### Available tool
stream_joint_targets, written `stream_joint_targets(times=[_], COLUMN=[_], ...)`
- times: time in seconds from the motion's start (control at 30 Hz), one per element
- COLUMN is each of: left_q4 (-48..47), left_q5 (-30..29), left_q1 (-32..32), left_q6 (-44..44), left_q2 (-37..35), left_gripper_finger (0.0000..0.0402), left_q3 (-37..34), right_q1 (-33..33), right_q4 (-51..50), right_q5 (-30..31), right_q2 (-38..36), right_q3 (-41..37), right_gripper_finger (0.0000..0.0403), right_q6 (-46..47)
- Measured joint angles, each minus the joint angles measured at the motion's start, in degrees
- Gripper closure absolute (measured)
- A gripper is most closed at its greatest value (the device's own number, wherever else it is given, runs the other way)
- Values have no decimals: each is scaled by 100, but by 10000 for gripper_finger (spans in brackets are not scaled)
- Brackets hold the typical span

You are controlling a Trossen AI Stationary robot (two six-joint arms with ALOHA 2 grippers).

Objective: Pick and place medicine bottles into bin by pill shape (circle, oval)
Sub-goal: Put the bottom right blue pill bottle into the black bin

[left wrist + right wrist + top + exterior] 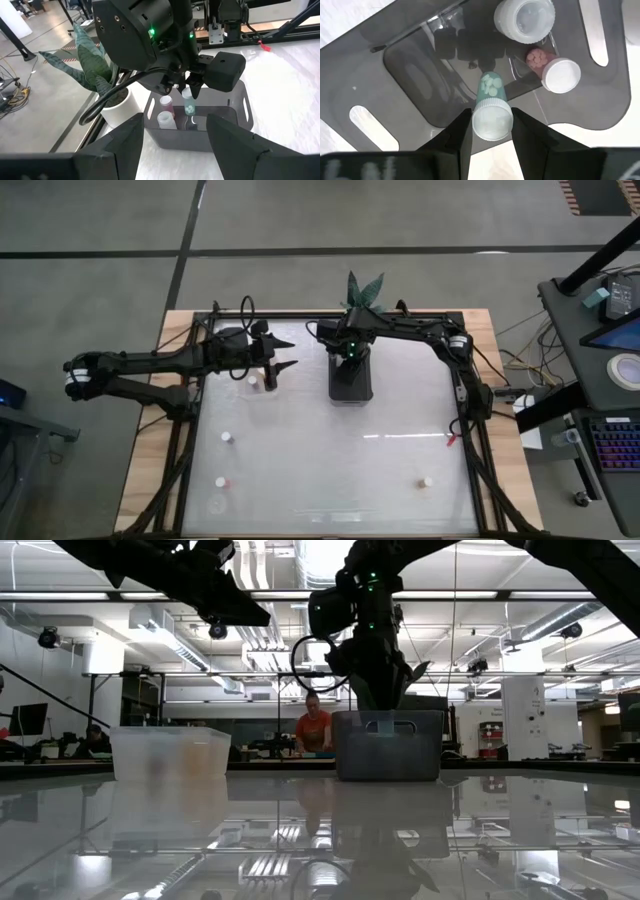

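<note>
Greenish bottle [491, 111] is held clamped in the right claw [491, 131], directly over the dark bin [395, 95]. Inside the bin, a pinkish bottle [551, 67] and a wider white-capped bottle [524, 19] are seen. Left claw [283, 352] is held apart, empty, above the bench [340, 460], beside the bin.

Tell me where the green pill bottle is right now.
The green pill bottle is held in the right gripper above the dark bin, beside the pink bottle.
</note>
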Motion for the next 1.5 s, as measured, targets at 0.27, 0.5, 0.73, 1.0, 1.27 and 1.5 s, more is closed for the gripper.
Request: stream_joint_targets(times=[0.27, 0.5, 0.73, 1.0, 1.27, 1.5], left_q4=[11, 102, 122, 121, 129, 129], left_q5=[0, 0, 0, 0, 0, 0], left_q1=[0, 0, 2, 2, 2, 2], left_q6=[2, 1, -4, -7, -9, -11], left_q2=[0, 0, 0, 0, 0, 0], left_gripper_finger=[201, 201, 201, 201, 201, 201], left_q3=[0, 0, 0, 0, 0, 0], right_q1=[-1, -7, -4, -2, -2, -2], right_q4=[53, 83, 221, 404, 446, 470], right_q5=[1, -1, -122, -178, -176, -174], right_q2=[0, 0, 0, 0, 0, 0], right_q3=[0, 0, -258, -668, -686, -686], right_gripper_finger=[291, 291, 291, 291, 280, 277], right_q6=[-71, -114, -80, -13, -31, -63])
